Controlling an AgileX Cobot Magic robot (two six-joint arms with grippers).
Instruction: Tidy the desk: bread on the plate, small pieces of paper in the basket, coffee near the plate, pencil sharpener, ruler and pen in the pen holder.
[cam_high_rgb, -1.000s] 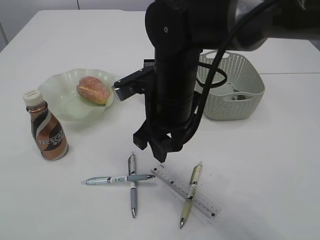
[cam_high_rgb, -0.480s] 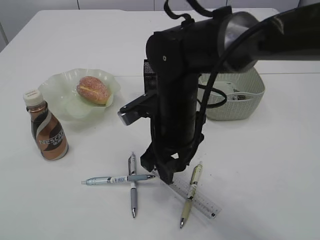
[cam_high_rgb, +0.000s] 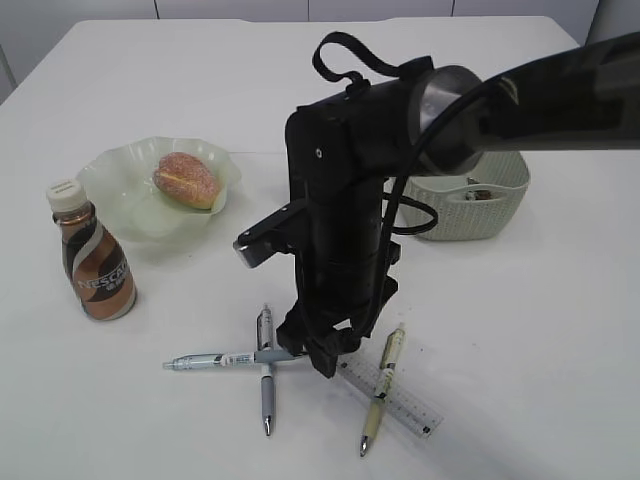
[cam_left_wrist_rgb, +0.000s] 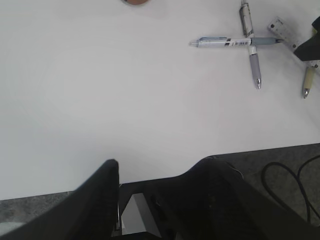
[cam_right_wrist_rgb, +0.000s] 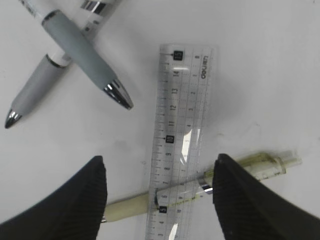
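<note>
Exterior view first: white counter (cam_high_rgb: 520, 330) seen at a slant, with pale green plate (cam_high_rgb: 125, 205) at upper left carrying bread (cam_high_rgb: 187, 179), and coffee (cam_high_rgb: 92, 265) upright just below-left of the plate, near but apart from it. Sage basket (cam_high_rgb: 490, 205) at right of centre, largely masked by the dark right arm reaching in from the upper right; something small inside it, too unclear to name. Right pincer (cam_high_rgb: 320, 352) lowered at lower centre, close over the counter, just beside the crossing of two grey pens (cam_high_rgb: 266, 385) and the near end of the clear ruler (cam_high_rgb: 400, 398). Cream pen (cam_high_rgb: 378, 400) laid across the ruler at lower right of centre. Pen holder mostly hidden behind the arm. Left wrist view next: left pincer (cam_left_wrist_rgb: 160, 200) at bottom of frame, fingers spread with nothing between them, hanging over the counter's near edge; crossed grey pens at upper right, ruler tip and cream pen at the far right edge. Right wrist view last: right pincer fingers (cam_right_wrist_rgb: 65, 210) spread wide at the bottom corners, straddling the ruler lying lengthwise up the centre, cream pen beneath its lower end, nothing pinched; grey pens crossed at upper left.
</note>
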